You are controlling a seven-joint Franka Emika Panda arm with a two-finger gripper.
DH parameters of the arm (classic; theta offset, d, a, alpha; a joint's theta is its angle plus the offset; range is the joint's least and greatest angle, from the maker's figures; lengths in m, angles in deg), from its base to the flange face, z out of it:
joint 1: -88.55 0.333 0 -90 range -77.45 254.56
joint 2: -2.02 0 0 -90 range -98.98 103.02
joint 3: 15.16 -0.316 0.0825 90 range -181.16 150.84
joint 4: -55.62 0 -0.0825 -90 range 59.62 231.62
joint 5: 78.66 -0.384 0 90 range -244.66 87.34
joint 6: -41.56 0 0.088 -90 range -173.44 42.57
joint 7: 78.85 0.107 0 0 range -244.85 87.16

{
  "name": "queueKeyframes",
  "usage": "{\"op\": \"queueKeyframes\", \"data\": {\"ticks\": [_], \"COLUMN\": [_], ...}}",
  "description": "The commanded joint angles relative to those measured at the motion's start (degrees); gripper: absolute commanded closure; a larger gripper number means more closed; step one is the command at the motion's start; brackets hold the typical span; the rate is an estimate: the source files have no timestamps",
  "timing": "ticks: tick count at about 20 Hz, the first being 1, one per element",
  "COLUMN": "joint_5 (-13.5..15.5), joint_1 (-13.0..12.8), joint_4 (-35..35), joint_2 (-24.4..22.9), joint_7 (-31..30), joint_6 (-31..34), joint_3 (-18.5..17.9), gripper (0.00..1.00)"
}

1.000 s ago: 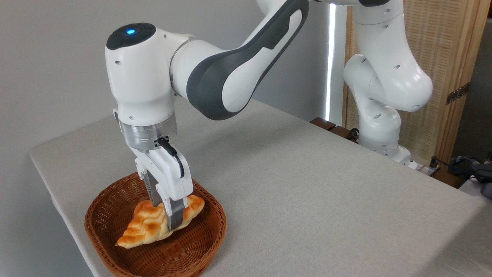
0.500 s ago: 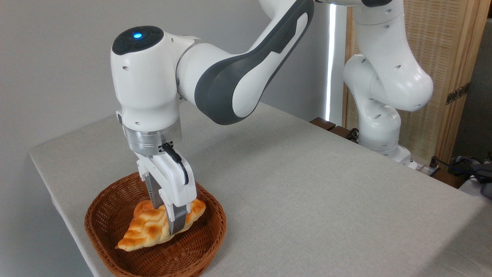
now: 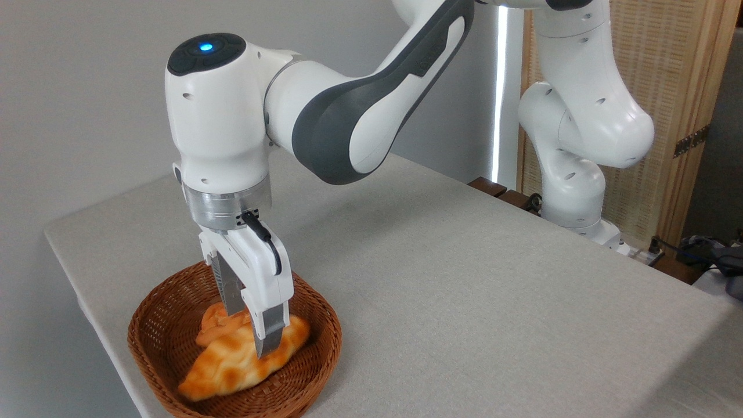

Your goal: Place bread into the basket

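We see the tool (image 3: pixel 251 330) pointing down into the basket (image 3: pixel 316 371), its two fingers (image 3: pixel 271 325) straddling the bread (image 3: pixel 238 363) approx. at the loaf's upper-right half. The near finger sits in front of the crust and the far one (image 3: pixel 231 296) behind it, and the jaws are fully open, wider than the loaf; whether a finger still touches the crust or stands just off it, we cannot tell, since the bread is blurred. The bread lies inside the basket, slanted w/ its pointed end toward the basket's lower-left wall and its other end toward the right rim; it looks low on the woven floor, though contact is not clear. The basket sits at the counter (image 3: pixel 464 278)'s near-left corner, its left rim close to the counter's left edge and its bottom rim cut by the picture's lower border. To the right of the basket the counter is a broad grey surface, running to the far edge and the right corner. The arm (image 3: pixel 348 110) reaches over from its base (image 3: pixel 574 197) at the far right, w/ the wrist directly above the basket. Behind the base stands a wooden slatted screen (image 3: pixel 667 87); cables (image 3: pixel 696 249) lie at far right beyond the counter.
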Motion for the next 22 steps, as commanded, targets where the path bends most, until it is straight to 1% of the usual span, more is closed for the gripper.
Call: {"op": "queueKeyframes", "data": {"ticks": [1, 4, 5, 7, 9, 12, 13, 15, 16, 19, 21, 22], "joint_5": [1.94, 6.58, 7.47, 7.65, 7.22, 6.95, 5.91, 2.31, 0.99, -1.39, -3.94, -4.64], "joint_1": [0.26, 0.61, 0.7, 0.7, 0.7, 0.7, 0.7, 0.7, 0.7, 0.53, 0.61, 0.61], "joint_4": [-0.25, -0.42, -0.6, -0.6, -0.51, -0.51, -0.51, -0.51, -0.51, -0.51, -0.42, -0.33], "joint_2": [-1.13, -2.1, -2.37, -4.03, -6.66, -9.92, -11.06, -13.17, -13.96, -14.67, -15.2, -15.29], "joint_7": [-0.46, -6.78, -8.63, -10.75, -11.11, -11.2, -11.63, -13.73, -14.44, -16.11, -17.52, -17.87], "joint_6": [0.47, 0.47, 0.47, 0.47, 0.64, 5.46, 6.69, 10.21, 11.35, 13.29, 13.74, 13.82], "joint_3": [0.04, -0.05, -0.05, -0.23, -0.31, -0.58, -0.67, -0.4, -0.14, 0.21, 2.13, 2.58], "gripper": [0.0, 0.0, 0.0, 0.0, 0.0, 0.0, 0.0, 0.0, 0.0, 0.0, 0.0, 0.0]}}
